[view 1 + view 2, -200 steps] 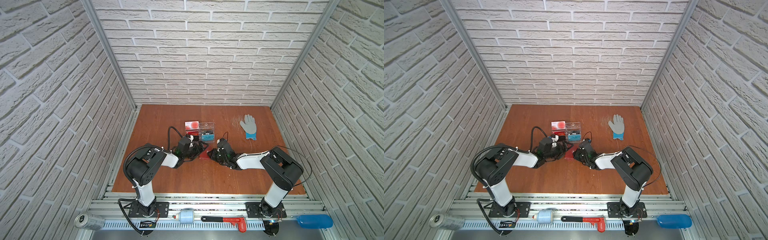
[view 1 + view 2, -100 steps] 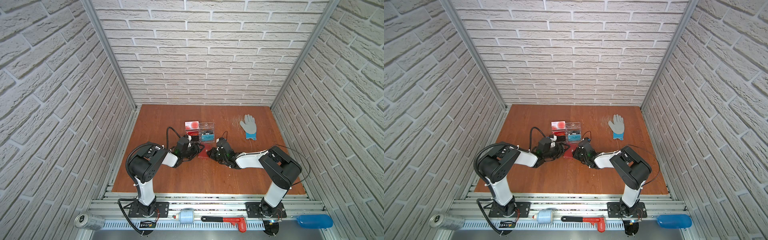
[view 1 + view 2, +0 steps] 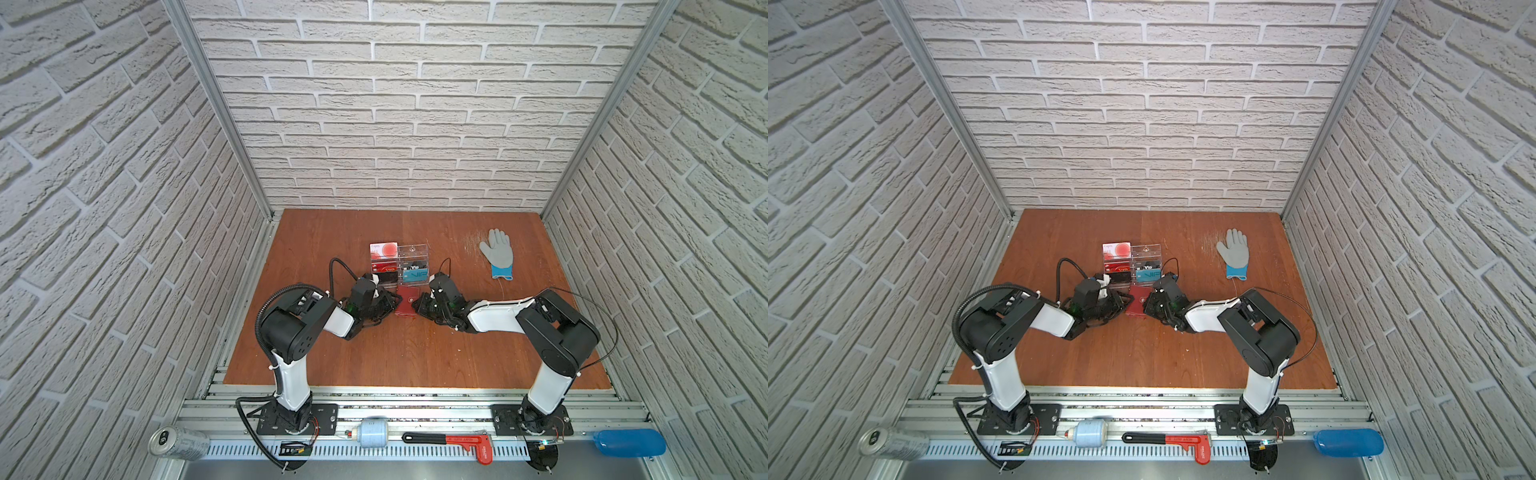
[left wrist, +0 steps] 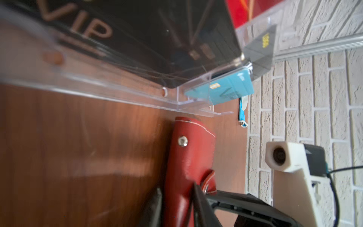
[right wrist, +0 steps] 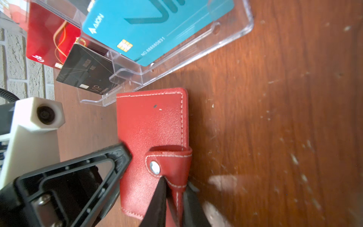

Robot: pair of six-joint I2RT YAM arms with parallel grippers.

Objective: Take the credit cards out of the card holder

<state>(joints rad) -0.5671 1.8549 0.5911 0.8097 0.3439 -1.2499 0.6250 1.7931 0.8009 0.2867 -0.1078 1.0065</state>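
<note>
At the centre of the table we've got both claws on one small target. Our right gripper [image 5: 174, 184] has its jaws pinched tight on the snap tab [image 5: 170, 159] of the card holder [image 5: 151, 125], right below the metal stud [image 5: 154, 167]. Our left gripper [image 4: 177, 194] comes in from the opposite side, its jaws set either side of the holder's edge and, as far as we can judge, clamping it.

The holder lies flat, snap undone, but the credit cards don't show at all. We take it they're inside.

The job now, by our reading, is to open the holder and get at the cards. We'd want the left claw to pin the body firmly while the right peels the cover open. A short, clean pull should do it, not a yank that drags the whole holder along.

Watch the back edge! The clear acrylic stand [image 5: 235, 29] sits just beside the holder's far end, perhaps touching, with its teal VIP card [image 5: 147, 23] leaning out. Pull that way and we knock it. Bare wood on the table [image 3: 415, 353] lies open toward the near side, and the grey glove [image 3: 497, 253] is well apart, so near-side is our way out.
</note>
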